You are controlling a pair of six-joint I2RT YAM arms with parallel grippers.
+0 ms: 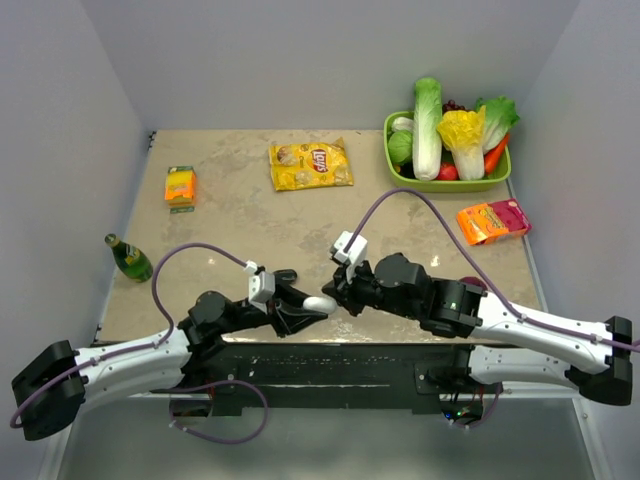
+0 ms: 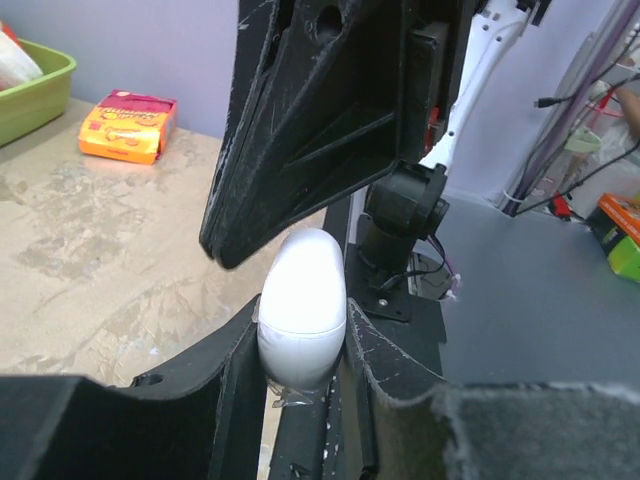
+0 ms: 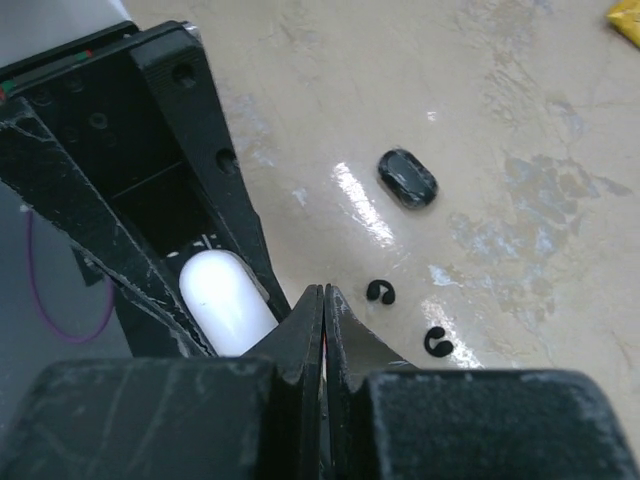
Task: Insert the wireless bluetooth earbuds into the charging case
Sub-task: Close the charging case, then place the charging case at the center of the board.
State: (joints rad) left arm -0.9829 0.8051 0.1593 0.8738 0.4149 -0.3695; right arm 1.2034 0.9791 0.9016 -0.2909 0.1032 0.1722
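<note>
A beige, marbled bench (image 1: 230, 220) sits between plain grey walls. Near its front edge, the left tool (image 2: 302, 352) pinches a small smooth white pill-shaped charging case (image 1: 320, 303) between its two black fingers. The case stands lengthwise in the grip with one rounded end sticking out past the fingertips. The right tool (image 3: 322, 300) has its fingers pressed flat together with nothing between them. Its tip is just beside the exposed end of the case; whether the two touch cannot be told.

Just beyond the right tool, a small dark glossy oval case (image 3: 407, 178) lies on the bench. Two tiny black C-shaped pieces (image 3: 380, 292) lie nearer the tool, apart from each other.

Farther out, a yellow crisp bag (image 1: 311, 165) lies at the middle back. A green plastic basket (image 1: 447, 184) of vegetables stands at the back right corner, with an orange-pink packet (image 1: 492, 221) in front of it. On the left are a small orange box (image 1: 180, 186) and a green glass bottle (image 1: 130, 258) standing upright.
</note>
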